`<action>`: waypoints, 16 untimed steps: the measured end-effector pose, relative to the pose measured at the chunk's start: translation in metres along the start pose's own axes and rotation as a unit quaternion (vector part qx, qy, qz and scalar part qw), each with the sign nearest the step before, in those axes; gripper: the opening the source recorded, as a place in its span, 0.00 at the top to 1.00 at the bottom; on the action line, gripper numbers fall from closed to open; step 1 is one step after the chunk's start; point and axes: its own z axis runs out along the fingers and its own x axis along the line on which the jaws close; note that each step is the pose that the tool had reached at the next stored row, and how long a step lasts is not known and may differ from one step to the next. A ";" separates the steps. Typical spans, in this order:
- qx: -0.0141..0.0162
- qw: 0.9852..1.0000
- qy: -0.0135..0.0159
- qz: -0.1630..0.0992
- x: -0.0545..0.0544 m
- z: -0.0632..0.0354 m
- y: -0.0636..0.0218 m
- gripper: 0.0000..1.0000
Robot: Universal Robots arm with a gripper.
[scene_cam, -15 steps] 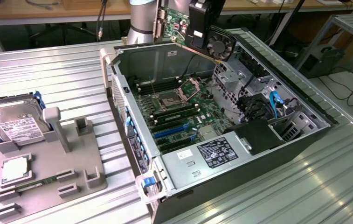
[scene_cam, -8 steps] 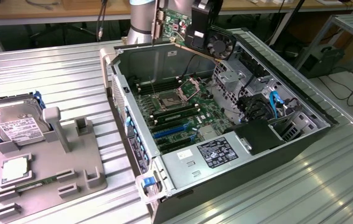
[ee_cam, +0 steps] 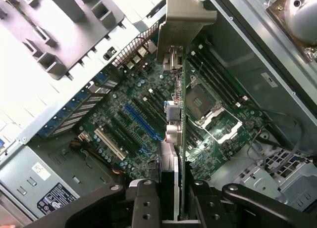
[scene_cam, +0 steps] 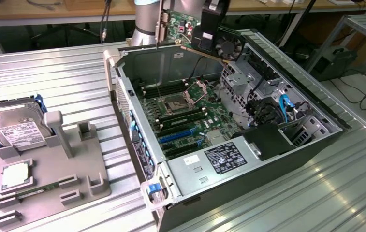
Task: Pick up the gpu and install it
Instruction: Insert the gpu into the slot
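1. Gripper (scene_cam: 210,26) closed narrow on gpu (scene_cam: 189,29). Card is pinched betw fingers and carried in air, touching nothing else.
2. Gpu pos: above far end of PC case (scene_cam: 325,121), opp end from PSU (scene_cam: 225,157). Fan on its ext-view-right part, pale bracket twd ext view's left.
3. Wrist view: gpu (ee_cam: 174,129) seen edge-on, running out from gripper (ee_cam: 171,208) to bracket (ee_cam: 181,20). It hangs over the CPU socket (ee_cam: 208,104) area of mobo (ee_cam: 124,104).
4. Key relation: blue slot (ee_cam: 141,121) lies off to card's side, nearer PSU end of case, not under card's edge. Judged: card's long axis sits skewed to slot's long axis, not parallel.
5. Bench (scene_cam: 53,72): tray (scene_cam: 47,169) near ext view's left edge w/ hard drive (scene_cam: 15,128), well apart from gpu.
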 end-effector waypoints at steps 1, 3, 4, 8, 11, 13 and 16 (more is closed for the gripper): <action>0.000 1.000 0.000 -0.004 0.000 0.0000 0.0000 0.72; 0.000 1.000 0.000 -0.015 0.000 0.0000 0.0000 0.72; 0.000 1.000 0.000 -0.019 0.000 0.0000 -0.0001 0.72; -0.001 0.999 0.000 -0.036 0.000 0.0000 -0.0001 0.72; -0.001 0.999 0.000 -0.049 0.000 0.0000 -0.0001 0.72; -0.001 0.998 0.000 -0.057 0.000 0.0000 -0.0001 0.72; -0.002 0.998 0.000 -0.070 0.000 0.0000 -0.0002 0.72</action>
